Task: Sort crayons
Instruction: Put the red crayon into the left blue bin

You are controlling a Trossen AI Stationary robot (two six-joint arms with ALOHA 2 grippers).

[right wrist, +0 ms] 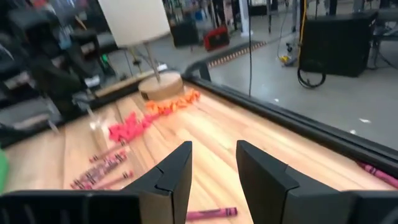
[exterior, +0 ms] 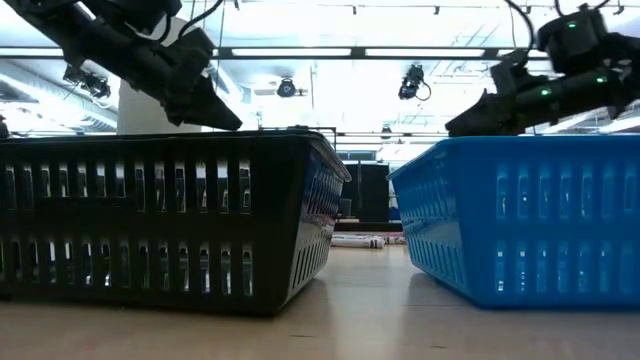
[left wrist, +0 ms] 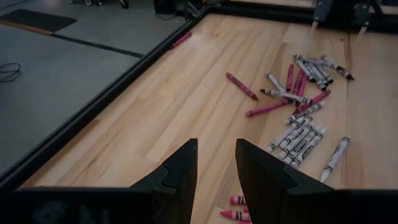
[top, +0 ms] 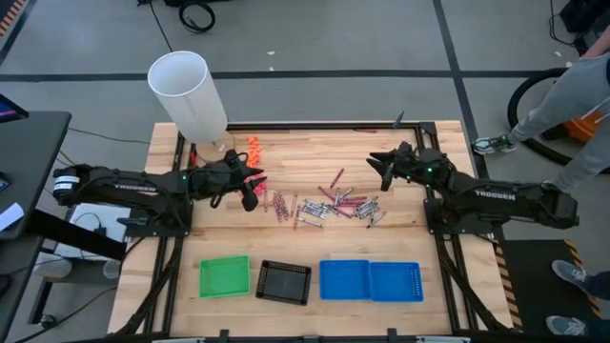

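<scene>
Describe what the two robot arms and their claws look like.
Both arms are dark, near-black jointed tubes with white lettering along the forearm and small green lights near the wrist. The left claw and the right claw each end in two black, wedge-shaped fingers that taper to a point. Thin black cables run along the arms.

We saw the crayons [top: 329, 206] scattered across the middle of the table [top: 315, 152]. Four trays [top: 311, 280] sat in a row along its near edge. A lamp [top: 191, 95] stood at the far left corner, with small chunky pieces [top: 254, 148] just beside its base. The left gripper [top: 250, 195] was left of the crayons, the right gripper [top: 384, 174] right of them.
</scene>
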